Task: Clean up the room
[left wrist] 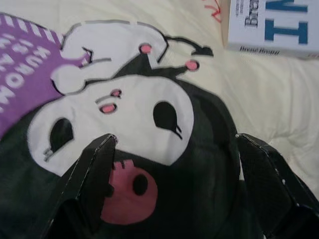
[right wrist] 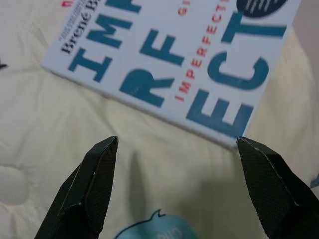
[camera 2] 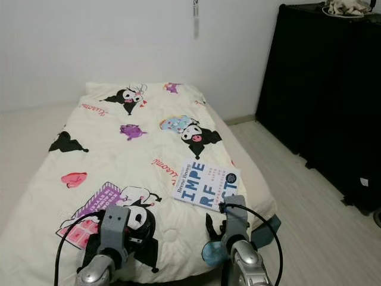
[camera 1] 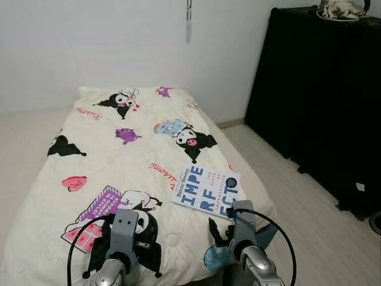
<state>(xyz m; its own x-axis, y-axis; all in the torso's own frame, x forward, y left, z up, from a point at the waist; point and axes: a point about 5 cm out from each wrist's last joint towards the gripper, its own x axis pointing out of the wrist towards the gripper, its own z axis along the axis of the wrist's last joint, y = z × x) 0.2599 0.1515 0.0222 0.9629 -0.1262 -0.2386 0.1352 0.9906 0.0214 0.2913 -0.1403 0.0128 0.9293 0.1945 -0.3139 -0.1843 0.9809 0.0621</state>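
My right pincer (right wrist: 177,186) hung with its two black fingers spread wide and holding nothing, just short of the near edge of a white paperback book with big teal lettering (right wrist: 184,59). The book lay flat on a cream quilted bedspread printed with black-and-white cartoon characters (camera 1: 119,161), close to the bed's right-hand edge and directly ahead of that pincer, not touching it. My left pincer (left wrist: 174,191) was likewise spread open and empty, poised over a large printed cartoon face with a pink nose (left wrist: 124,149); the book's corner sat ahead of it and off toward my right arm. Beyond the book, well apart from both pincers, a tall black cabinet (camera 1: 321,101) stood against the white wall (camera 1: 89,47) on pale wooden flooring (camera 1: 297,220), with a crumpled light-coloured bundle (camera 1: 342,8) on its top.
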